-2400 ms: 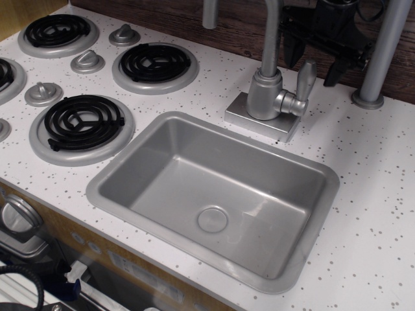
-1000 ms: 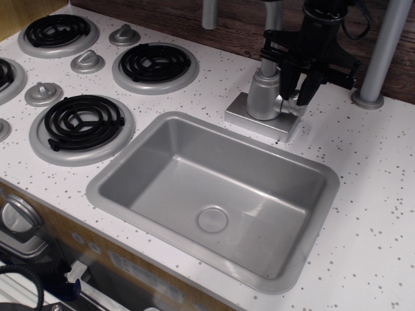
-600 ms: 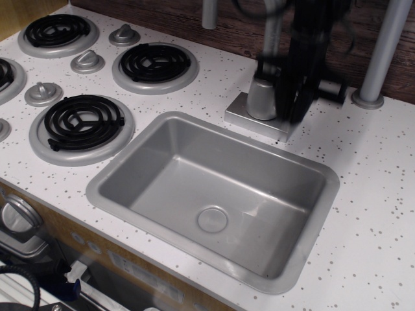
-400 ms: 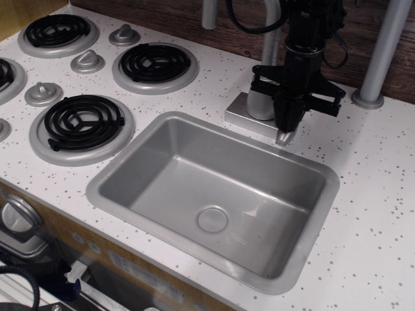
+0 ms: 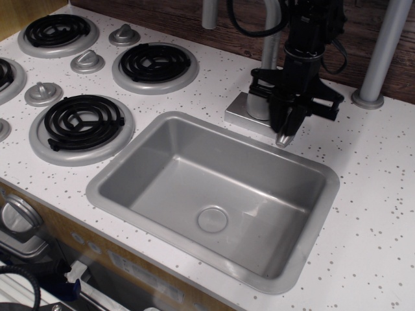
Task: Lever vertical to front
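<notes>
The lever (image 5: 283, 140) is a small silver-grey paddle on the side of the faucet's base (image 5: 245, 107). It now points forward toward the sink, and only its rounded tip shows below my fingers. My black gripper (image 5: 287, 125) comes straight down from above, right of the faucet, and is shut on the lever. The gripper hides the lever's stub and most of the paddle.
The grey sink basin (image 5: 130, 162) lies just in front of the faucet. The faucet spout (image 5: 270, 39) rises behind my gripper. A grey post (image 5: 382, 52) stands at the back right. Black burners (image 5: 154, 63) and grey stove knobs (image 5: 87, 61) are on the left.
My gripper came down from the back onto the upright lever, closed on it and swung it forward. The lever's tip now points toward the sink.
</notes>
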`<state>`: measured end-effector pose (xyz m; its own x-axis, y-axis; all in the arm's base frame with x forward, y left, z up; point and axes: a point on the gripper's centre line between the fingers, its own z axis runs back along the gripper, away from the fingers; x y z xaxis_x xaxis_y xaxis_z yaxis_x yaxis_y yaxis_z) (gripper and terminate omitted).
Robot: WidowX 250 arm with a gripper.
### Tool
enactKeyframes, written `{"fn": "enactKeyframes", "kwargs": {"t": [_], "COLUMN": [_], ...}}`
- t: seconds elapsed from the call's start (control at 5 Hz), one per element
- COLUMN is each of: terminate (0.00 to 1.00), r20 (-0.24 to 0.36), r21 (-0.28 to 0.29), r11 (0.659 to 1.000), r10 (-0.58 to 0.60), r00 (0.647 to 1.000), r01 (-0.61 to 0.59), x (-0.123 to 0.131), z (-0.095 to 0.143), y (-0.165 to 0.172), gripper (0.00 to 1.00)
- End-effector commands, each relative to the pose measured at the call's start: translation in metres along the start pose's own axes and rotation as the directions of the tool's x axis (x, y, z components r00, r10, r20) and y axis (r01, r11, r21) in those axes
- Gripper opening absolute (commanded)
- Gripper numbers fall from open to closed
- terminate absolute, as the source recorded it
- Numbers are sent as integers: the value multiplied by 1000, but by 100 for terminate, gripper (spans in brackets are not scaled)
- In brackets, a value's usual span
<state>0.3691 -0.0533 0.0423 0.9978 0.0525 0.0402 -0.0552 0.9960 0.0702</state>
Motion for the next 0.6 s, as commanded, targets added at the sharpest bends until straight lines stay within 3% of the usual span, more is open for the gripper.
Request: {"fn": "enactKeyframes", "kwargs": {"t": [0.0,0.2,0.4], "terminate": [0,0,100], "r20": [72,67,85], "r21": [34,48,51], "r11": [999,999,999], "r10": [11,0,-12], "r00": [997,998,996], "r01": [-13,-4,8], "x": [5,7,7], "z": [66,76,80], "y": [-7,-6,-6], "gripper": [100,100,100]}}
